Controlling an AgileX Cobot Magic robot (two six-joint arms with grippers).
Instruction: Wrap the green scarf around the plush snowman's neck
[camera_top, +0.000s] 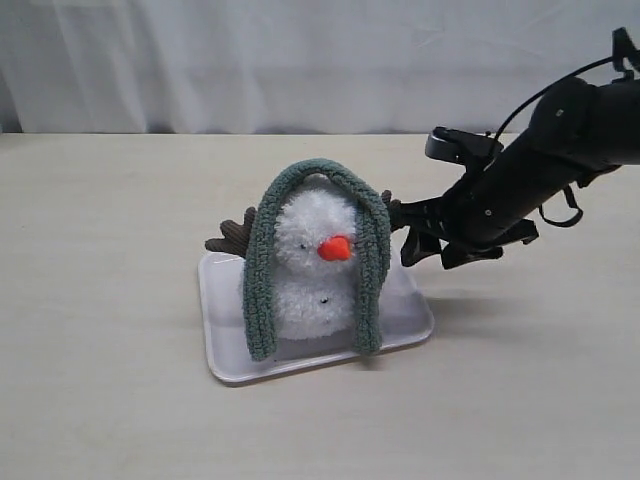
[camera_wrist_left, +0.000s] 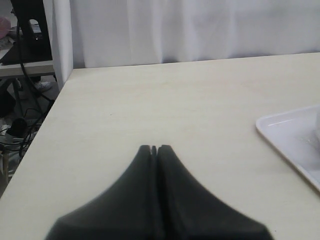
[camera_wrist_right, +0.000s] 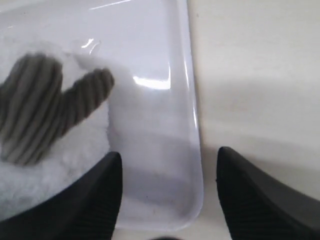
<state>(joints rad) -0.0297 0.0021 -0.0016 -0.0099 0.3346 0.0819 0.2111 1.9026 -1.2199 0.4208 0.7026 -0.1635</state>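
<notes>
Reaching from upper right, the right gripper (camera_top: 415, 238) is held spread beside the plush snowman (camera_top: 305, 290); the left gripper (camera_wrist_left: 154, 149) is pressed together.

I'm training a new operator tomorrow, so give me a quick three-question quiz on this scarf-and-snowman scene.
1. True or false: the green scarf is wound around the plush snowman's neck.
2. The snowman stands on: A a blue bowl, B a white tray, C a wooden box.
3. Which is open, the left claw or the right claw?

Key: 1 false, it drapes over the head with both ends hanging down; 2 B; 3 right.
</notes>
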